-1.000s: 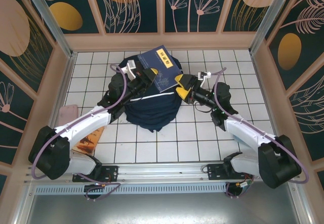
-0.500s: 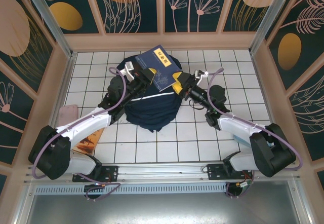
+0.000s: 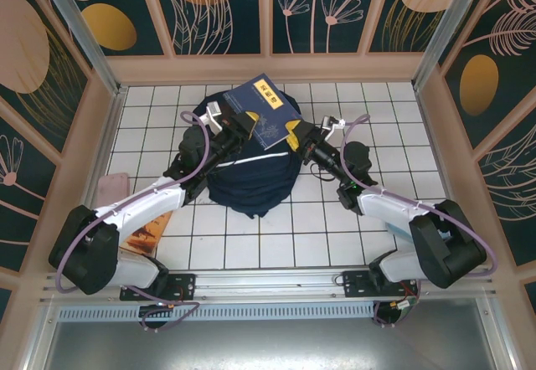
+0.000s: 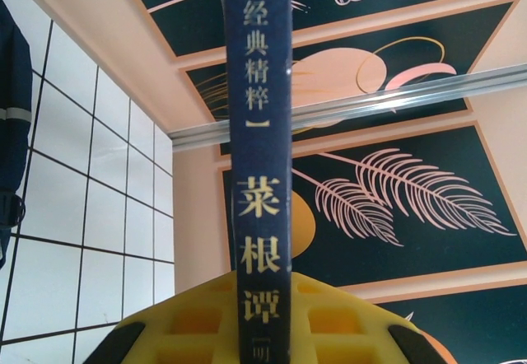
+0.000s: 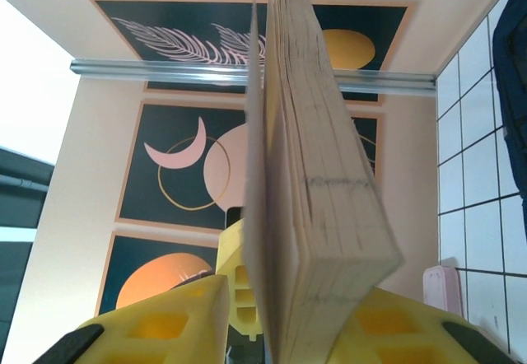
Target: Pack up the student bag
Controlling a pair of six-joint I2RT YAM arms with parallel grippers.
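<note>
Student bag [image 3: 251,182]: slumped on the tiled table [image 3: 352,228], about mid-width and nearer the far edge than the near one.
Book [image 3: 264,110]: navy, held over the bag's far end between both arms, judged to be passing from the left gripper to the right.
Left gripper [image 3: 249,123]: clamped narrow on the spine side, carrying the book.
Right gripper [image 3: 291,136]: fingers drawn in on either side of the page edge, probably to take it over. Firm contact cannot be told.
Left edge of table: a pink item [image 3: 113,187] and a brownish book [image 3: 146,234], well apart from the bag.
</note>
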